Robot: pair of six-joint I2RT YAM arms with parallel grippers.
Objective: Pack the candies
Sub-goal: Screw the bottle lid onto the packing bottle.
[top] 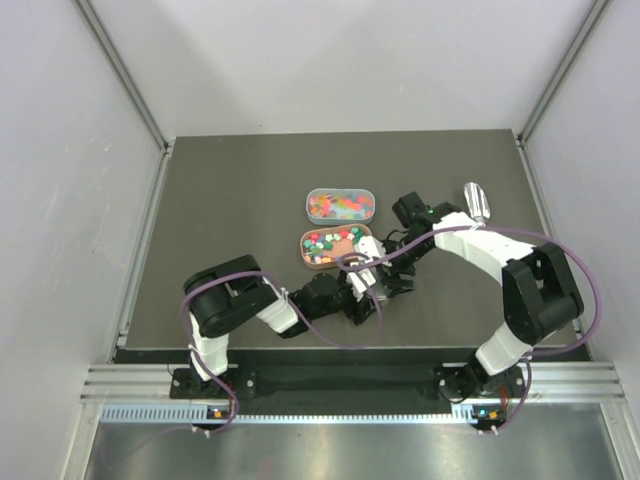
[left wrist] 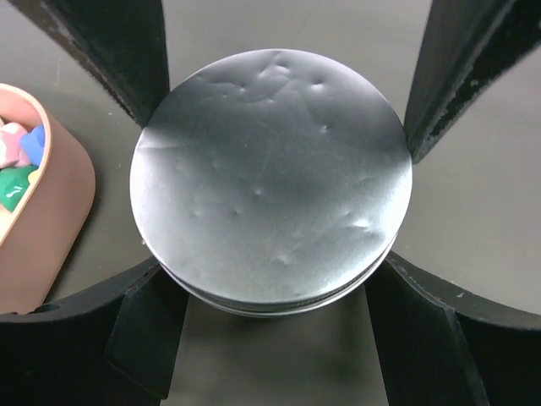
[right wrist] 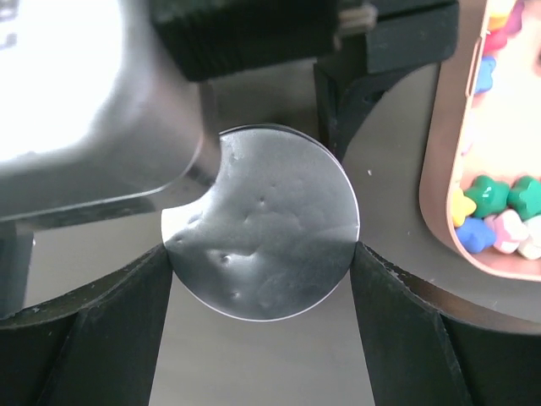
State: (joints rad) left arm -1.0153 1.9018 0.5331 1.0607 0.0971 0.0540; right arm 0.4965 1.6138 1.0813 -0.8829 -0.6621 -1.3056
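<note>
The dark matte table (top: 220,190) is carrying everything. At frame centre the left gripper (left wrist: 272,275) and right gripper (right wrist: 262,254) are meeting from opposite sides. Each is pinching the rim of one round silver lid (left wrist: 270,178), whose thin metal face is dimpled and creased. The arms are hiding that lid in the overhead view.

Just above, a brown oval tray (top: 303,250) and a clear oval tub (top: 311,205) are lying side by side. Both are holding the candies (top: 330,243), glossy and mixed-colour, their lobed shape showing best in the wrist views. A shiny metal scoop (top: 477,200) is lying at upper right.
</note>
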